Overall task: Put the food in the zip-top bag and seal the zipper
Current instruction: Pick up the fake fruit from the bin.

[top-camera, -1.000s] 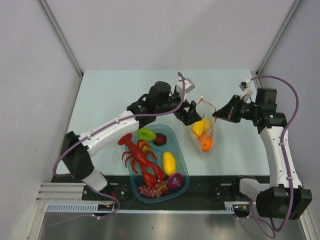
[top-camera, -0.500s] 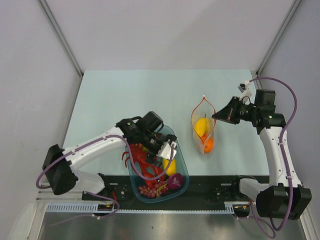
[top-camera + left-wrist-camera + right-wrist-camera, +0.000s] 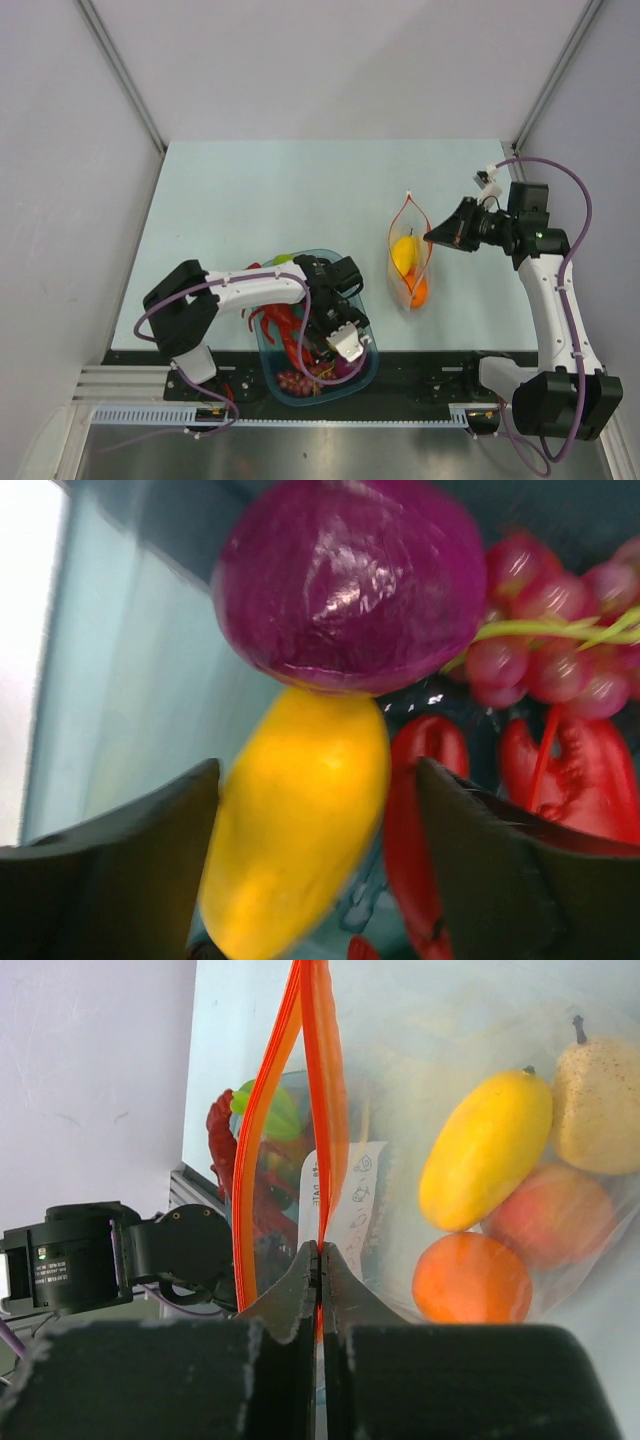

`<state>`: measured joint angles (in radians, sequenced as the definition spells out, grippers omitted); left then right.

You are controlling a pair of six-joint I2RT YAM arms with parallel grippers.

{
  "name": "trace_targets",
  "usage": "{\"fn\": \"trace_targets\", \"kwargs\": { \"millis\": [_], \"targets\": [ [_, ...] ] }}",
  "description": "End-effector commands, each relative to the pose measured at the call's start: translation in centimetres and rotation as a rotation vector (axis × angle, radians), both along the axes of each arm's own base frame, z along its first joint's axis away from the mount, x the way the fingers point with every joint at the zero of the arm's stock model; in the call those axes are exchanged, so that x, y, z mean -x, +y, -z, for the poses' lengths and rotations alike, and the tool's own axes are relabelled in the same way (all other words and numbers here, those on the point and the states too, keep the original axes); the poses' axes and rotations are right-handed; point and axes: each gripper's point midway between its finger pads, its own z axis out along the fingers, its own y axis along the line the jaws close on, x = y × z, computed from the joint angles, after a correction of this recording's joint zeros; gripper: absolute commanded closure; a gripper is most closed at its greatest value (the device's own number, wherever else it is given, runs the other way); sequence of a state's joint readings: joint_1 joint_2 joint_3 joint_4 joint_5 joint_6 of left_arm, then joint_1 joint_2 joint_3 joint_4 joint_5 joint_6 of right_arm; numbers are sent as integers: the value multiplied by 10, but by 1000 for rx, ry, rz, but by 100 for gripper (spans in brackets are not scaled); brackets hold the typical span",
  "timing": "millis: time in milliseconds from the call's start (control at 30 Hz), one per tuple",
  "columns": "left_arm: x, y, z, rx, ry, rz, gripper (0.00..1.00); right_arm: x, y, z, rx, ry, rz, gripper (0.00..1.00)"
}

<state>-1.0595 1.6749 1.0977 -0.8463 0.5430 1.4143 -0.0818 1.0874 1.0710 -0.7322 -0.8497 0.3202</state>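
Note:
The clear zip-top bag (image 3: 410, 262) stands open on the table with a yellow fruit (image 3: 486, 1148), an orange (image 3: 472, 1278), a peach and a pale pear inside. My right gripper (image 3: 320, 1250) is shut on the bag's red zipper (image 3: 312, 1110) and holds the mouth up. My left gripper (image 3: 315, 810) is open down in the blue tub (image 3: 362, 300), its fingers on either side of a yellow mango (image 3: 300, 825). A dark purple piece (image 3: 350, 580) lies just beyond the mango.
The tub also holds a big red toy lobster (image 3: 560, 780), a bunch of purple grapes (image 3: 540, 650) and a green leaf (image 3: 285, 260). The tub stands at the table's near edge, left of the bag.
My left arm has swung from beside the bag back over the tub and lowered into it, around the yellow mango. My right gripper has kept its hold on the bag's mouth.

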Motion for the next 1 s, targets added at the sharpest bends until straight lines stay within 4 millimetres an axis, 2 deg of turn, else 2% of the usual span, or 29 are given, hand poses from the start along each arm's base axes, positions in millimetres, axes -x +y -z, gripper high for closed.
{"fn": "trace_targets", "kwargs": {
  "millis": [0, 67, 133, 367, 500, 533, 567, 600, 633, 667, 700, 733, 767, 800, 833, 900, 967],
  "targets": [
    [-18, 1, 6, -19, -108, 64, 26, 3, -1, -2, 20, -34, -4, 100],
    [-19, 1, -4, 2, -103, 48, 36, 4, -1, -2, 17, -31, -8, 100],
    [-18, 1, -17, 21, -90, 25, 41, 4, -1, -2, 18, -33, -10, 100],
    [-7, 5, -88, 145, -68, -20, 58, 4, 1, -4, 13, -40, -26, 100],
    [-10, 7, -128, 224, -46, -116, 68, 4, 2, -7, 10, -53, -37, 100],
    [-28, -4, -151, 297, -58, -184, 70, 4, 2, -8, 11, -57, -38, 100],
    [-38, -11, -165, 339, -41, -243, 71, 4, 1, -9, 11, -58, -38, 100],
    [-41, -20, -183, 367, 61, -364, 71, 3, 1, -10, 11, -61, -36, 100],
    [-70, -41, -221, 484, 64, -447, 71, 3, 1, -11, 11, -64, -37, 100],
    [-80, -52, -242, 536, 114, -521, 71, 3, 1, -12, 11, -69, -37, 100],
    [-87, -61, -259, 537, 249, -713, 72, 3, 1, -15, 7, -72, -32, 100],
    [-109, -82, -296, 670, 264, -783, 73, 2, 1, -16, 7, -76, -30, 100],
    [-115, -89, -312, 711, 325, -855, 71, 2, 1, -18, 5, -79, -28, 100],
    [-122, -100, -337, 780, 444, -952, 70, 1, 1, -19, 1, -80, -24, 100],
    [-128, -104, -347, 821, 497, -1010, 67, 1, 0, -20, 2, -80, -17, 100],
    [-142, -113, -361, 896, 643, -1168, 67, 0, 0, -22, -5, -87, -12, 100],
    [-155, -118, -361, 941, 708, -1270, 65, -1, 1, -26, -23, -85, 2, 100]
  ]
}}
